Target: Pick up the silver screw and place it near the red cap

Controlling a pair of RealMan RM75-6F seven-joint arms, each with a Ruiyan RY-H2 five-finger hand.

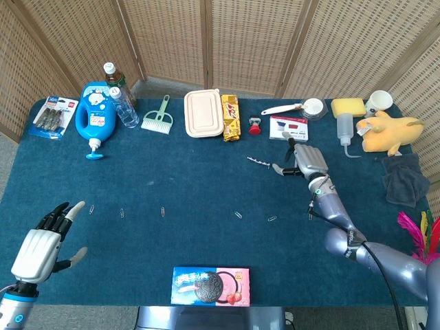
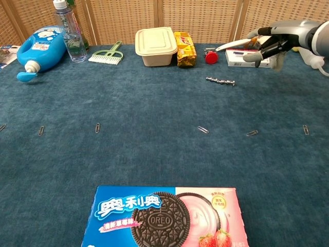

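Nearest the robot, a flat, glossy cookie box [image 2: 163, 217] printed blue and pink lies on the dark blue carpet-like tabletop [image 2: 144, 103]. At the near left corner the left robot hand [image 1: 42, 242], with a white shell and black fingers, hovers over the tabletop with fingers spread and nothing in it. Farther out, a loose row of thin wire paper clips [image 2: 203, 129] lies scattered across the middle of the nap. Beyond them the silver screw [image 2: 220, 80], a slim threaded metal rod, lies flat on the tabletop, a little in front of the small round red cap [image 2: 211, 56] and apart from it. To the screw's right, the right robot hand [image 1: 308, 161] is released, its grey-tipped black fingers extended toward the screw without touching it. Along the far edge stand a beige lidded lunch box [image 1: 203, 113] with rounded corners, a yellow snack packet [image 1: 231, 117] beside it, a pale green hand brush [image 1: 158, 117], a blue plastic jug [image 1: 94, 114] lying on its side, a clear bottle [image 1: 125, 106], a yellow sponge [image 1: 348, 106] and a soft yellow plush toy [image 1: 386, 131].
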